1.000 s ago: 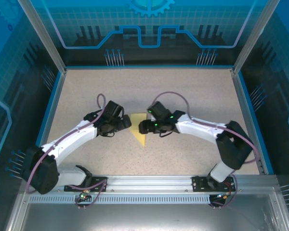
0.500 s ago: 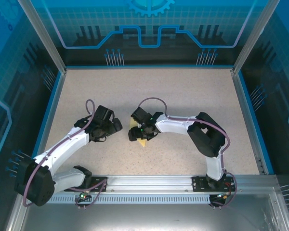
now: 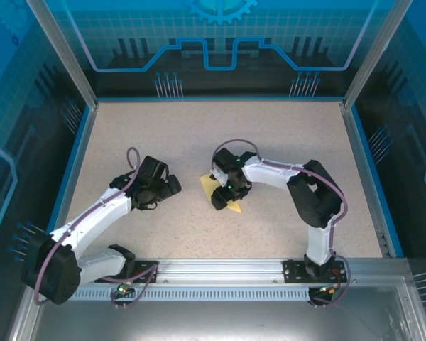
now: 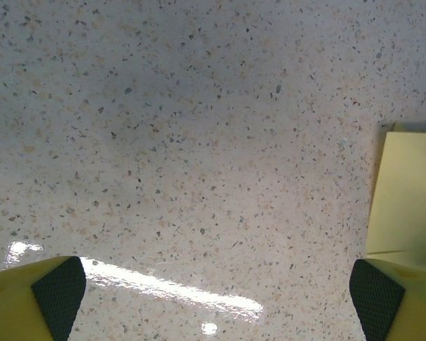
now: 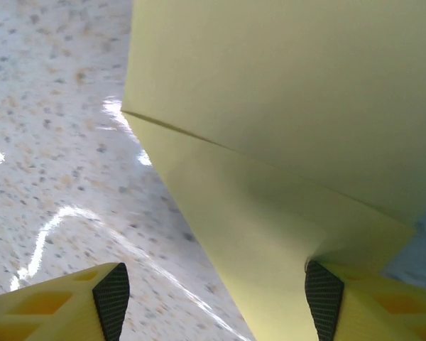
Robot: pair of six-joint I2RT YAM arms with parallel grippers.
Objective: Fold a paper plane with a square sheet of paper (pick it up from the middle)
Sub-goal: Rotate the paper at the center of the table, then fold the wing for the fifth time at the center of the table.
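The yellow paper [image 3: 209, 185], folded with a sharp crease, lies flat on the speckled table just right of centre. My right gripper [image 3: 224, 197] hangs low over it and covers its middle. In the right wrist view the paper [image 5: 284, 128] runs in between the jaws of the right gripper [image 5: 216, 298]. That gripper is open; its right pad [image 5: 322, 298] touches the paper's edge, and its left pad is over bare table. My left gripper [image 3: 175, 187] stands open to the left, a little apart from the sheet. The paper's edge [image 4: 408, 192] shows by the left gripper's [image 4: 216, 298] right finger.
The speckled tabletop [image 3: 220, 135] stretches out behind both arms. A blue-edged frame [image 3: 216, 99] and transparent walls enclose it. The metal rail [image 3: 220, 270] with both arm bases runs along the near edge.
The left gripper drew back to the left off the paper and then stayed. The right gripper swept left, then right and nearer, turning over the paper, which now lies slightly rotated and shifted right.
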